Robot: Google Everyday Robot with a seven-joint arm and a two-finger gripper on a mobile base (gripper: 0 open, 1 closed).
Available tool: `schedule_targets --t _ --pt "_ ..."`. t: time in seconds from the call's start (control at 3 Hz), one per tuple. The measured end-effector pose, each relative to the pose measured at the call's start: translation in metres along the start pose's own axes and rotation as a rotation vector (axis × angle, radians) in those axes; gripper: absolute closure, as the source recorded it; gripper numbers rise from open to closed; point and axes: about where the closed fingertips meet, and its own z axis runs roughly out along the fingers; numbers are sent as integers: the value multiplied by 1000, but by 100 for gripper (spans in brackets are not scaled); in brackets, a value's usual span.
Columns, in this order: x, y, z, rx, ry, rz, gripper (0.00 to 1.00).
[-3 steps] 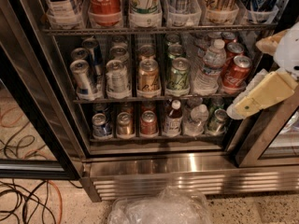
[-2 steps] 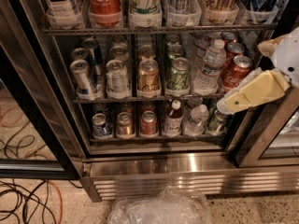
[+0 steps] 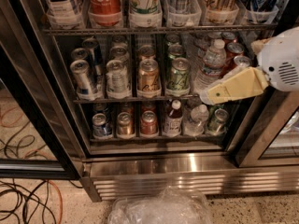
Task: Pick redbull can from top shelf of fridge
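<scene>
Though below the top shelf (image 3: 159, 30) — tool (image 3: 208, 96) outstretched, at middle rack (image 3: 135, 99).

The white, rounded wrist (image 3: 282, 62) enters at the right edge of the view, a little above mid-height, with a perforated grille on its facing side. From it the cream-coloured hand (image 3: 212, 94) extends leftward and slightly downward as one flat, tapering slab, seen broadside; its blunt tip lies right of centre, near mid-height.

Close, downward onto fridge (image 3: 187, 164) — jaws right
</scene>
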Motion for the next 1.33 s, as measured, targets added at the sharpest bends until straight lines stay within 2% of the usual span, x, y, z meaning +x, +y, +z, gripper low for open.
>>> schedule_targets --t 0.67,1.0,1.33 --pt "4 -2 5 17 8 14 0" --pt "11 4 13 79 -8 5 0" --pt "16 9 24 171 -47 -24 0"
